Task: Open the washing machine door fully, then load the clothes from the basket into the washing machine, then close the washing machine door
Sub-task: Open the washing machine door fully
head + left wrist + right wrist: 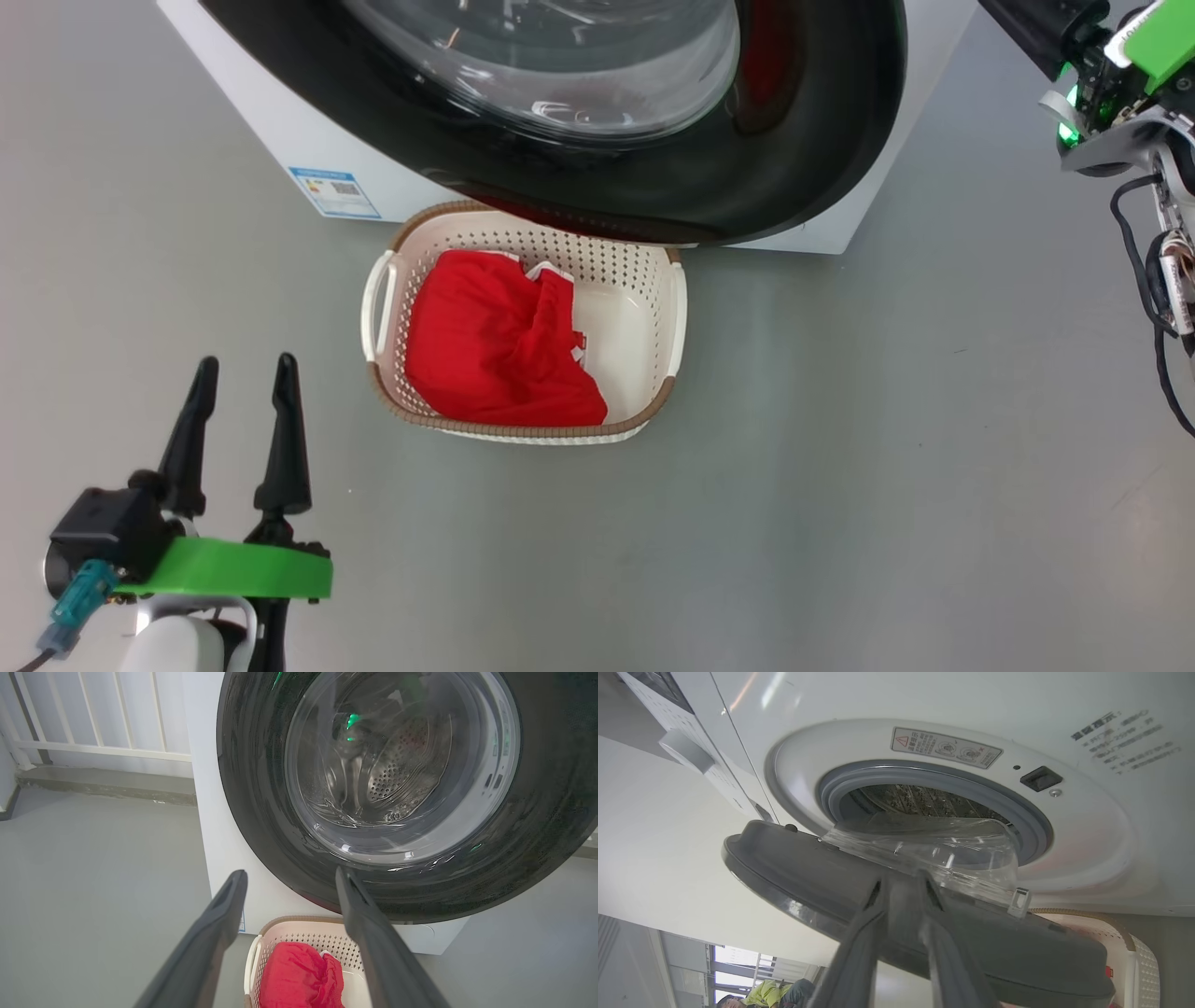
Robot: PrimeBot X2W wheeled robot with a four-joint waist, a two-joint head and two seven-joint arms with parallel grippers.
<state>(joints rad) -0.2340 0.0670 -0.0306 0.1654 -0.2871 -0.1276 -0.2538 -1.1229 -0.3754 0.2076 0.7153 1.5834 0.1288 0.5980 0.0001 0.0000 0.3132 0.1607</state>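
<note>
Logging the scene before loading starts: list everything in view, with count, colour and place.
washing machine: one, white, behind the basket
washing machine door: one, glossy black, clear glass, partly open over the basket's far rim
basket: one, cream, brown rim, on floor
clothes: count unclear, red, in basket
label: one, blue, machine's lower front
railing: one, white, beside machine
person: one, yellow-green top, background
left gripper: one, black, open, left of basket
right gripper: one, dark, at door's rim
</note>
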